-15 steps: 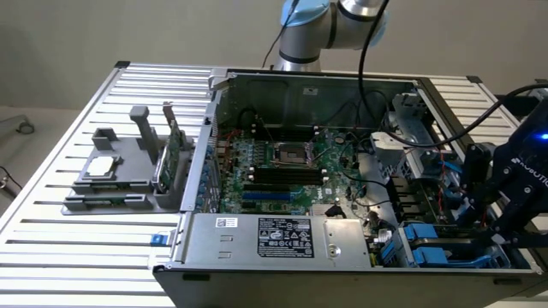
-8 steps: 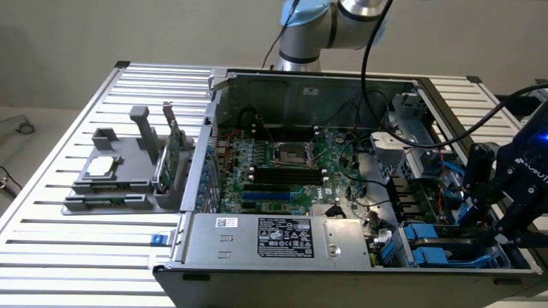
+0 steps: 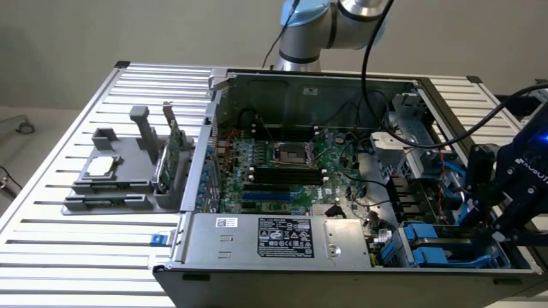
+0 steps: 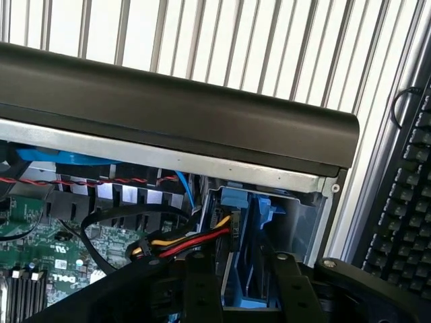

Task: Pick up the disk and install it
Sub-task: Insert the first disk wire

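The disk stands on edge in the drive bay at the corner of the open computer case, with its blue plastic carrier showing. In the wrist view my gripper straddles it, and the two black fingers are closing on both sides of the carrier, not yet pressed against it. In the exterior view my gripper hangs over the bay at the case's right end, with a strip of the disk's blue carrier showing beside it.
Red, yellow and black cables run close beside one finger. More blue carriers sit in the bay. A grey fixture on the slatted table holds a square chip and a green card. A keyboard lies outside the case.
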`<state>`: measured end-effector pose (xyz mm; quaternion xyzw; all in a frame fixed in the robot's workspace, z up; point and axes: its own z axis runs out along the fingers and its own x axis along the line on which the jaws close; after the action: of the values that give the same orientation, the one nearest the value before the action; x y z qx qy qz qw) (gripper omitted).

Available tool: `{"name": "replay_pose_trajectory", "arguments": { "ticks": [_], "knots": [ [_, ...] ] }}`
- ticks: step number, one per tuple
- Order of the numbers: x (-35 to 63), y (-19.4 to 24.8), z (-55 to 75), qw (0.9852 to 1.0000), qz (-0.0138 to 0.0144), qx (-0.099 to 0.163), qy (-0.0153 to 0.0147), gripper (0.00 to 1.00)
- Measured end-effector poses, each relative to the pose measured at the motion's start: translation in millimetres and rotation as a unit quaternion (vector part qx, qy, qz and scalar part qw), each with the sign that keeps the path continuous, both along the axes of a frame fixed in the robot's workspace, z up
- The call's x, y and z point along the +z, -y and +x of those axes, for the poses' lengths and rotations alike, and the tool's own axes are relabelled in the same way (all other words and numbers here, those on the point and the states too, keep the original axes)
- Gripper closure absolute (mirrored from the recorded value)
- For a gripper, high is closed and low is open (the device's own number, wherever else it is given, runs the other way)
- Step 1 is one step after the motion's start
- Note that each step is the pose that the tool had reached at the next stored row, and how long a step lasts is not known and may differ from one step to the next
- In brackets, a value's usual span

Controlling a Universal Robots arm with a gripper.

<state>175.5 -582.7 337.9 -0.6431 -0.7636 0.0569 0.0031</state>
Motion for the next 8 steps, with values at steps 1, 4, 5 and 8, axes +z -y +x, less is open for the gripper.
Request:
{"name": "replay_pose_trajectory", "arguments": {
  "ticks": [1,4,5,8],
  "knots": [
    [0.0,0.1,0.0,1.0000,0.0002,0.000,0.0000,0.72],
    [-0.1,0.3,0.0,1.0000,0.0009,-0.001,0.0000,0.82],
    [0.0,0.3,0.0,1.0000,0.0012,-0.001,0.0000,0.82],
    [-0.2,1.3,-0.7,1.0000,0.0018,-0.003,0.0000,0.82]
  ]
}}
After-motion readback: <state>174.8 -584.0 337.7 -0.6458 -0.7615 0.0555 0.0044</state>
